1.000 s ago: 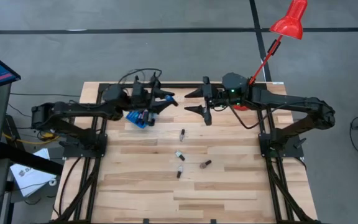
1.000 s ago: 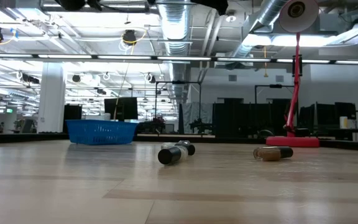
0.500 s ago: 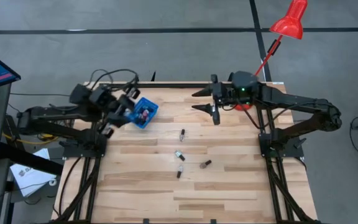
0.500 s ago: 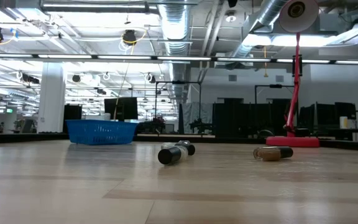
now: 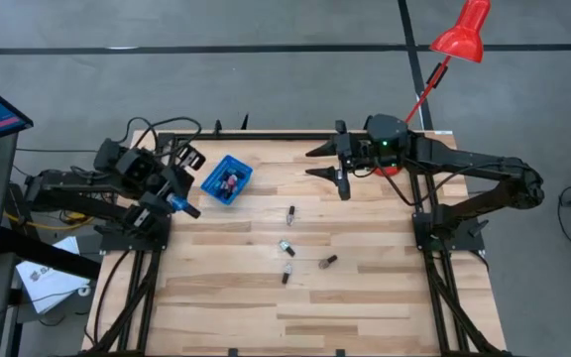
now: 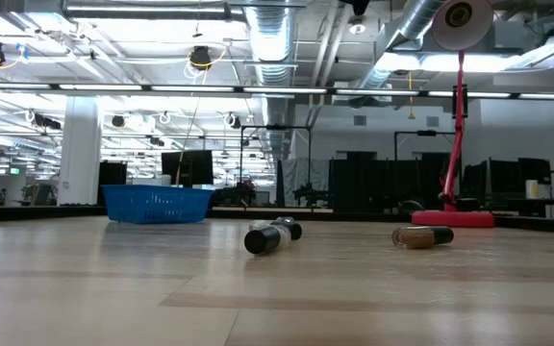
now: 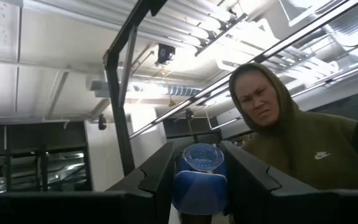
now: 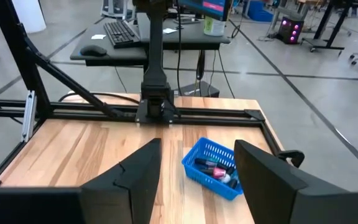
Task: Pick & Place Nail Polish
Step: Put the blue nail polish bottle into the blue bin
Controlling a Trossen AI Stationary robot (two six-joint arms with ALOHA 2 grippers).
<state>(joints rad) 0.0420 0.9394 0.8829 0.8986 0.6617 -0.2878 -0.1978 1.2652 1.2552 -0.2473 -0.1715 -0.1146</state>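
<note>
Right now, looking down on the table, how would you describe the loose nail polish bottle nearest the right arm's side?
Start at the wooden table, seen from above: four small bottles lie loose near its middle. Three bottles form a rough line from the far edge towards the near edge. The reddish-brown bottle is the only one lying apart, to the right of that line.

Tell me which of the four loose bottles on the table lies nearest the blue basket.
The bottle farthest toward the table's back edge, closest to the blue basket; the other three lie farther forward.
</note>
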